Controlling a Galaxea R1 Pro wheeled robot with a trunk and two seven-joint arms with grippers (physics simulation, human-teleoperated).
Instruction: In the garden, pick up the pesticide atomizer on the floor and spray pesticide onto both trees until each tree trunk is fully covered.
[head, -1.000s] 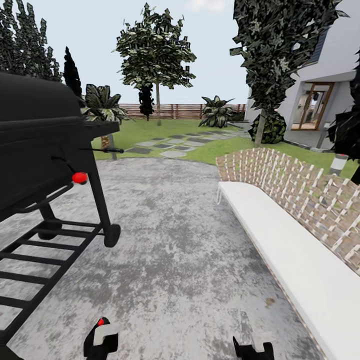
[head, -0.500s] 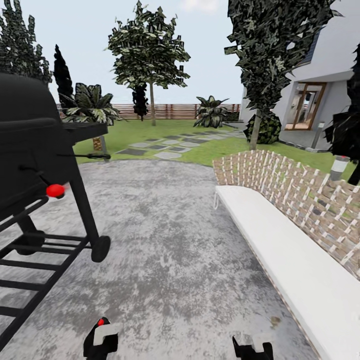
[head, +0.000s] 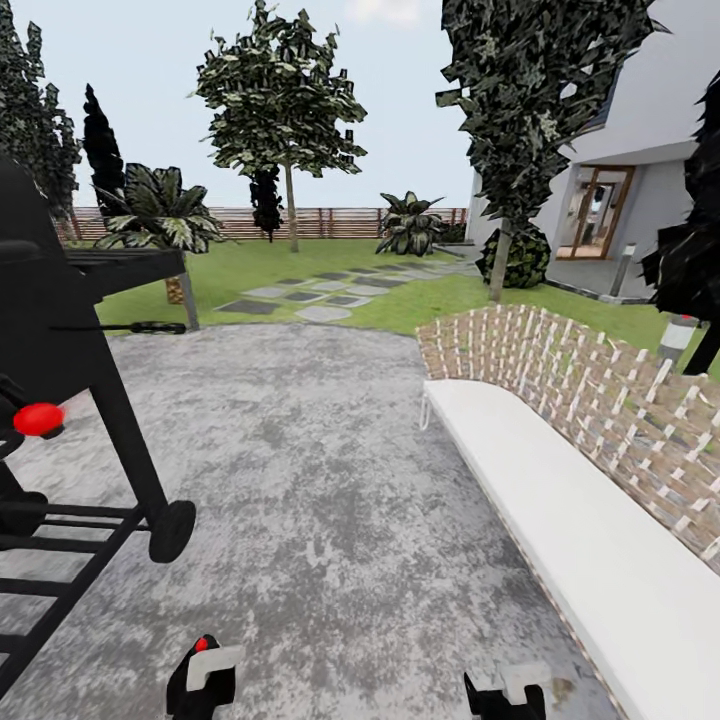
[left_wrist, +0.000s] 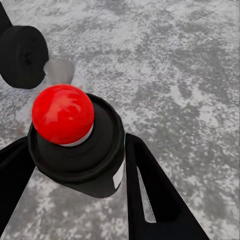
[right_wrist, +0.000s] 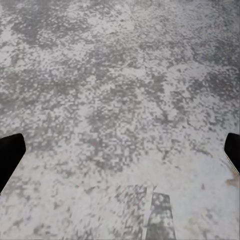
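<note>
The pesticide atomizer (left_wrist: 77, 142), dark bottle with red top, was seen clamped between the fingers (left_wrist: 150, 195) of the left pincer (head: 203, 675), held low over the mottled grey stone floor (head: 330, 480). The right pincer (head: 505, 692) was seen empty, its fingertips spread wide apart above the paving. A black grill (head: 60, 380) with a red knob (head: 38, 419) stood at the left; a white bench (head: 580, 540) with woven back lay at the right. Beyond the paving, two slim-trunked trees were noted on the lawn (head: 300, 265): the far tree (head: 285, 110) before the slat fence (head: 330, 222), the near tree (head: 530, 110) by the house (head: 650, 150).
</note>
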